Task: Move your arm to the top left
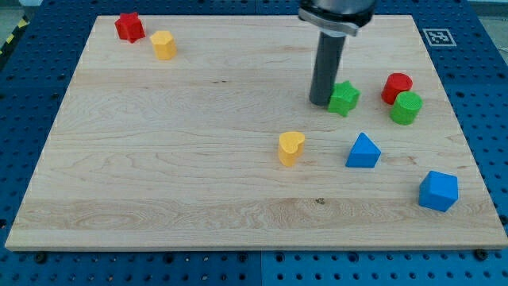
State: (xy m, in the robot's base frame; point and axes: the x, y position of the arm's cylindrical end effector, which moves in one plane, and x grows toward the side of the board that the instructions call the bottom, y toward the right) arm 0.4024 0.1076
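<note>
My tip [321, 101] rests on the wooden board [175, 159] right of centre, in its upper half. It touches or nearly touches the left side of a green star block [344, 98]. The board's top left corner holds a red star block [128, 27] and a yellow hexagon block [163, 45], far to the left of my tip.
A red cylinder [396, 86] and a green cylinder [406, 108] sit right of the green star. A yellow heart block [291, 148], a blue triangle block [363, 151] and a blue cube [438, 191] lie below. A fiducial marker [437, 36] sits at the top right.
</note>
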